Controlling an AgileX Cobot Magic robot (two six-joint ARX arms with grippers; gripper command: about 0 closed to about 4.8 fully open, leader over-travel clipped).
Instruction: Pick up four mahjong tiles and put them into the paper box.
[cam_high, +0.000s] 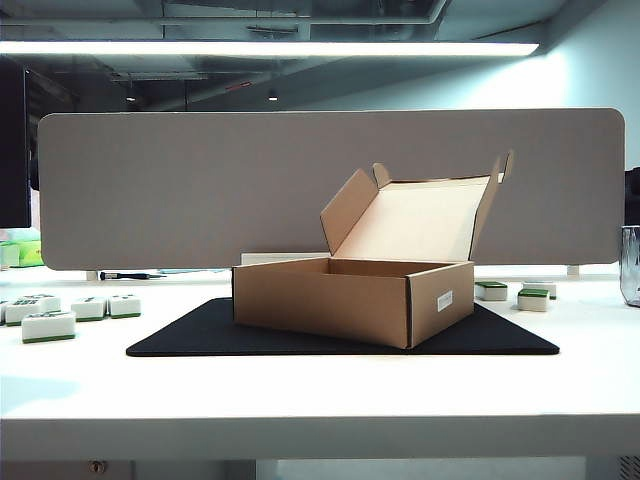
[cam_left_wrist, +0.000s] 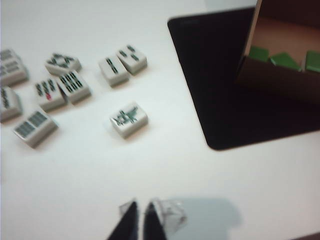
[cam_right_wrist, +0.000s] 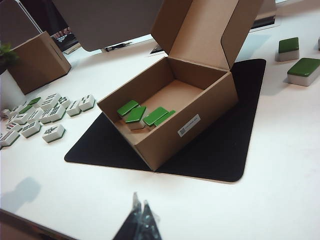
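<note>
Green-backed mahjong tiles (cam_right_wrist: 145, 115) lie flat inside paper box (cam_right_wrist: 200, 120), tools shut.

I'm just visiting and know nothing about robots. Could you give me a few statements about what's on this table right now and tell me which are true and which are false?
1. The cardboard box has its lid open. True.
2. The box is empty. False: four green-backed tiles lie inside it.
3. The box sits on a black mat. True.
4. The left claw is holding a tile. False: it is shut on nothing, above bare table near the loose tiles.
5. The right claw is shut and empty. True.
6. All tiles outside the box lie on one side of it. False: a cluster lies on one side, and a few green-backed ones lie on the other.
</note>
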